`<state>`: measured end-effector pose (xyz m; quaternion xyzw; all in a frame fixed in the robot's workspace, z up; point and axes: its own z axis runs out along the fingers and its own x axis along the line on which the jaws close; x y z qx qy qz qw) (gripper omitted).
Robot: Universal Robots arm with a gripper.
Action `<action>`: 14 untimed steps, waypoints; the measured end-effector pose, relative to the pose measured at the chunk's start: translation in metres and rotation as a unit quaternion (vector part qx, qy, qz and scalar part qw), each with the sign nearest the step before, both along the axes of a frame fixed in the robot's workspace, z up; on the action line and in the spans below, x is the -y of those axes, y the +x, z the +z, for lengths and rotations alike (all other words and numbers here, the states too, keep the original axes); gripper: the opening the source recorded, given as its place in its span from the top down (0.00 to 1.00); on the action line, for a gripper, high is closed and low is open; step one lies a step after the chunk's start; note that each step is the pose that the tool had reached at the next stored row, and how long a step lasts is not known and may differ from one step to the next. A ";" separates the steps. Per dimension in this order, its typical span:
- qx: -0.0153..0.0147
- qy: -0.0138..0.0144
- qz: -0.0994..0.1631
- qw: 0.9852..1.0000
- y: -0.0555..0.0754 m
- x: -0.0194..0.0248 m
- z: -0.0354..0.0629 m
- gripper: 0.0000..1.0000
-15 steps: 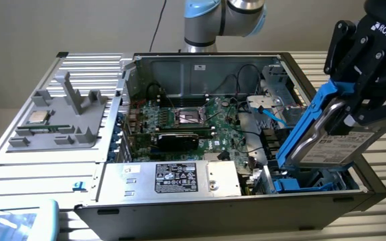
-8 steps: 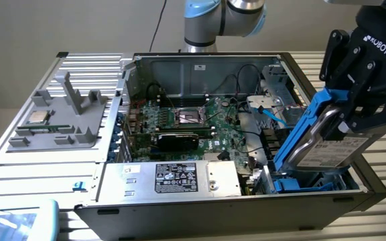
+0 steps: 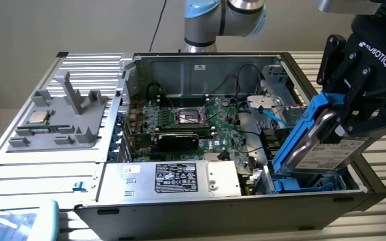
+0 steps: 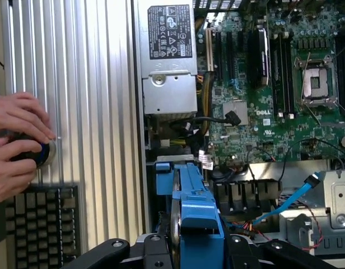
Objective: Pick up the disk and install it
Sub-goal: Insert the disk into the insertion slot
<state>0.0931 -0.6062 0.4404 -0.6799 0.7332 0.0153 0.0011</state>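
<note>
Fixture: far left of the exterior view, a grey fixture (image 3: 62,113) stands on the ribbed table (image 3: 38,165); one small square chip (image 3: 37,117) sits on it, well apart from the action
Case: centre frame, the open case (image 3: 179,70) lies on its side; motherboard (image 3: 200,123) exposed; a silver box (image 3: 179,178) with a black label at lower centre
Bay: lower right, a blue bay (image 3: 303,185) inside the case, just right of the silver box
Disk: right of frame, here it is; the disk (image 3: 330,153) in its blue carrier (image 3: 308,128) is up off the table, lower end at the mouth of the bay; whether it touches the bay walls, I cannot tell
Long axis: steeply tilted; top leaning toward the exterior view's right, bottom pointing down and left into the bay
Gripper: upper right, the gripper (image 3: 349,118) is clamped on the disk's upper end, fingers pressed on its two faces
Bearing: the bay lies below the gripper and a touch left, in line with the disk's own axis; a single arm (image 3: 226,15), so no rival for nearer
Count: one disk; one carrier; one gripper; one chip; one silver box; one blue cable (image 4: 293,196); in the wrist view, a person's two hands (image 4: 18,117) on a round control near one keyboard (image 4: 38,224)
</note>
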 end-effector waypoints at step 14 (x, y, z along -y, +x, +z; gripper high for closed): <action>0.004 -0.002 0.002 1.000 -0.001 -0.0063 -0.0041 0.63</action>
